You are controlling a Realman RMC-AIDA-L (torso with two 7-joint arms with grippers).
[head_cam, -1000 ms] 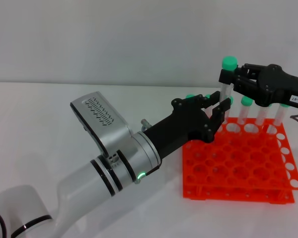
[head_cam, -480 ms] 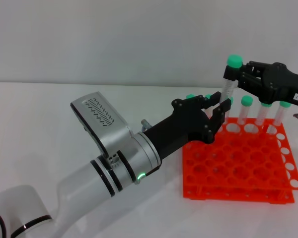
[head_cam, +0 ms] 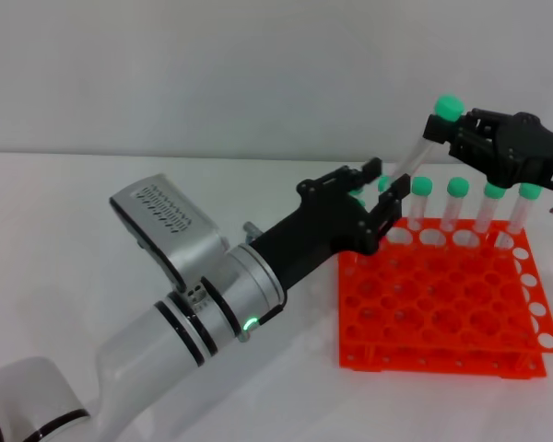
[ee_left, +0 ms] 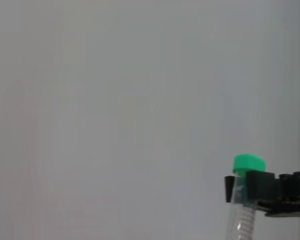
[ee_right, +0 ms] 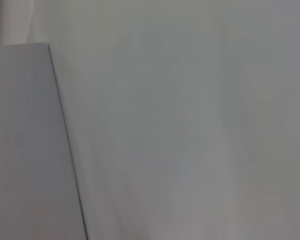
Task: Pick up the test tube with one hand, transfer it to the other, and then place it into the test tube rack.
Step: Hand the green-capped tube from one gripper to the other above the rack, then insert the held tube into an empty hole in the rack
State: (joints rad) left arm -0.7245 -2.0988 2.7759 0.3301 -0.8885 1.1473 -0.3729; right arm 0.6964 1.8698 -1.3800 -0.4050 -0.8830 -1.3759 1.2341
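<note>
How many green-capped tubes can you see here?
7 tubes: one tilted in the right gripper, four standing along the rack's back row, two partly behind the left gripper. More may be hidden.

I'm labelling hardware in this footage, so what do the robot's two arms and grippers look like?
The left arm is thick and glossy white-silver, with black bands, a small green light and a vented silver housing; its left gripper is matte black with two fingers. The right gripper is black and slim-fingered, and its body carries a small white label with dark print.
</note>
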